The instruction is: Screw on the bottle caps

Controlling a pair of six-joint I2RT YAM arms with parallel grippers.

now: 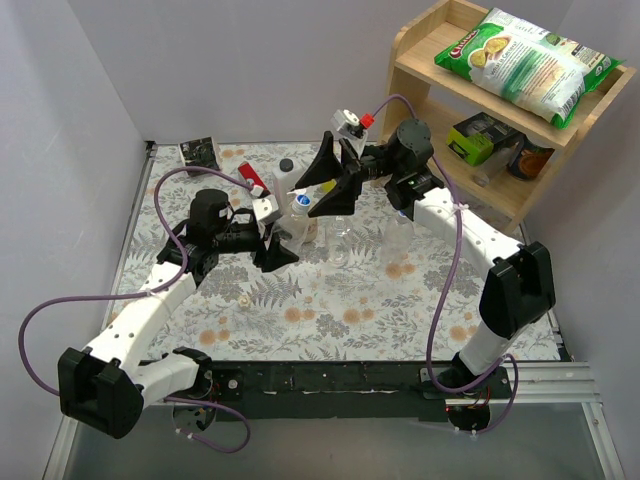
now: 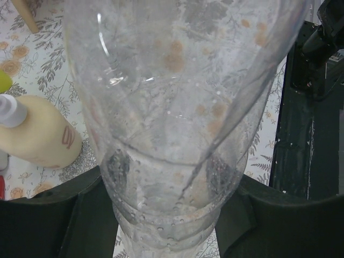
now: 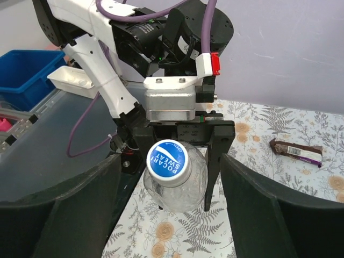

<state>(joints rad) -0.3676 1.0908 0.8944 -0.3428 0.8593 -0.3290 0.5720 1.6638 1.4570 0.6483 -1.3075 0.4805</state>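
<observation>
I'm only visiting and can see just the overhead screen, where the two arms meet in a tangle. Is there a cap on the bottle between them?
Observer: Yes. The right wrist camera shows a blue cap sitting on the neck of the bottle, printed POCARI SWEAT.
Visitor: Is the right arm pinching it?
Observer: No. The right gripper is open, with its jaws apart on either side of the cap and touching nothing.
Visitor: So what keeps the bottle up?
Observer: The left gripper. Its wrist camera shows both jaws pressed against the bottle's clear lower body.
</observation>
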